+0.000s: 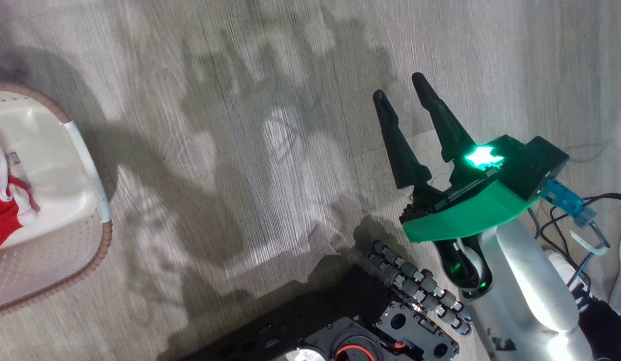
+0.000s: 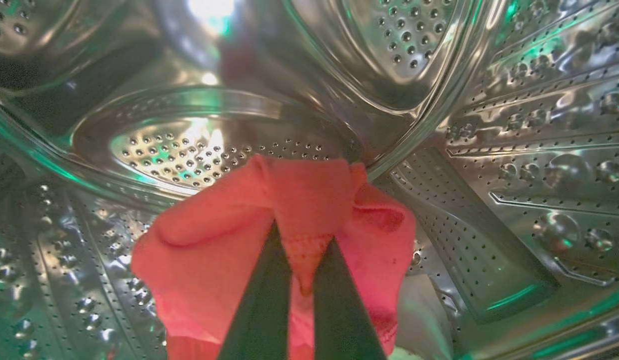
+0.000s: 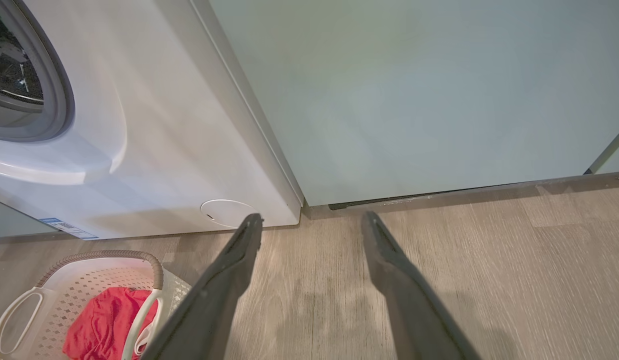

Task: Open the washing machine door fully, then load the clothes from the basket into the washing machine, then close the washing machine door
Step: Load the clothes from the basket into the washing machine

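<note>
Looking down in the head view, the right gripper [image 1: 399, 86] is holding its 2 dark fingers spread apart over the bare wood-grain floor [image 1: 230, 150], gripping nothing. The basket [image 1: 87, 160] is sitting at the left edge, well apart from that gripper. The clothes [image 1: 2, 220], red with white parts, are lying inside it. The robot's black base [image 1: 340, 321] is showing at the bottom.

In the left wrist view, the left gripper [image 2: 303, 235] is reaching inside a perforated steel drum [image 2: 514, 125]. Its 2 fingers are clenching a red garment [image 2: 214, 235], which is bunching around both of them.

In the right wrist view, the right gripper's fingers are pointing toward the foot of the washing machine [image 3: 154, 125], released wide and empty. The round flap [image 3: 227, 212] is sitting low on the white front, just beside 1 fingertip. The grey door seal [image 3: 64, 100] is showing at the upper left. The basket is standing on the floor near the machine's front with the clothes in it. A pale teal cabinet [image 3: 414, 100] is standing just beside the machine.
</note>
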`<state>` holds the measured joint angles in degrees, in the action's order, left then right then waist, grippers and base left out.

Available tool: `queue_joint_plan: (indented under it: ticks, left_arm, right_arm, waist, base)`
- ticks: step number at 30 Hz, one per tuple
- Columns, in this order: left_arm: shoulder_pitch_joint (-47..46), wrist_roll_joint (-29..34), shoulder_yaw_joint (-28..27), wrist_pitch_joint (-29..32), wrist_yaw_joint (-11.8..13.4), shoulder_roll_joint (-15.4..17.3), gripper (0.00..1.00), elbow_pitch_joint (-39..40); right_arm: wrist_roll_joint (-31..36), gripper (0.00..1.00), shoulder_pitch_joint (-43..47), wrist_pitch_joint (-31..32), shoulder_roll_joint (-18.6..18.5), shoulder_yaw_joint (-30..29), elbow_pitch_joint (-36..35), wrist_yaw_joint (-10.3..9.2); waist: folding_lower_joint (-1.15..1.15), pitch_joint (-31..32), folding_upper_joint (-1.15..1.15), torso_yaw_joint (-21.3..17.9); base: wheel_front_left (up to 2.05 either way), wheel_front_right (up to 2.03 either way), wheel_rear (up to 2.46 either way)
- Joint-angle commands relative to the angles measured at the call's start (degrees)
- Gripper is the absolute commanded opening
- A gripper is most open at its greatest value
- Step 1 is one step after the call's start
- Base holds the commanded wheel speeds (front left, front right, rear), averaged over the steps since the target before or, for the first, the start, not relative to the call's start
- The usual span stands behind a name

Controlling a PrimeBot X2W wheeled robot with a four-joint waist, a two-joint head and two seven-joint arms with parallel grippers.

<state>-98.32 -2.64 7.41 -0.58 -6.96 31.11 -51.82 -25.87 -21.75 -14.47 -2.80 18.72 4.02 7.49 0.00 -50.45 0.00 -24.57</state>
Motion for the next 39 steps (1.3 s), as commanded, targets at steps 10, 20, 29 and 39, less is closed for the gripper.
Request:
queue_joint_plan:
  ticks: [10,20,29,39]
  left_arm:
    - [-2.66,-1.27,0.33,-4.79,1.03,1.99,0.87,-3.19]
    - [-4.2,-1.43,1.9,-7.96,0.98,1.32,1.0,-9.13]
    - [-1.34,-2.49,3.33,-10.72,0.27,-0.15,1.0,-13.66]
    - [6.28,-6.41,4.32,-13.42,-0.44,-3.61,1.0,-17.04]
  right_arm:
    - [-0.11,1.0,1.21,-0.53,-0.08,0.97,-1.31,0.0]
    - [0.17,1.0,0.49,-0.53,-0.08,0.6,-0.94,0.0]
    - [1.03,1.0,0.45,-0.53,-0.08,-0.14,-0.62,0.0]
    - [3.81,1.0,1.29,-0.53,-0.08,-2.85,0.29,0.0]
  waist:
    - [0.0,0.23,0.0,0.03]
    - [0.0,1.17,0.0,0.51]
    - [0.0,4.47,0.0,2.04]
    - [0.0,11.15,0.0,5.66]
  base:
    - [0.0,0.0,0.0]
    - [0.0,0.0,0.0]
    - [0.0,0.0,0.0]
    - [0.0,0.0,0.0]
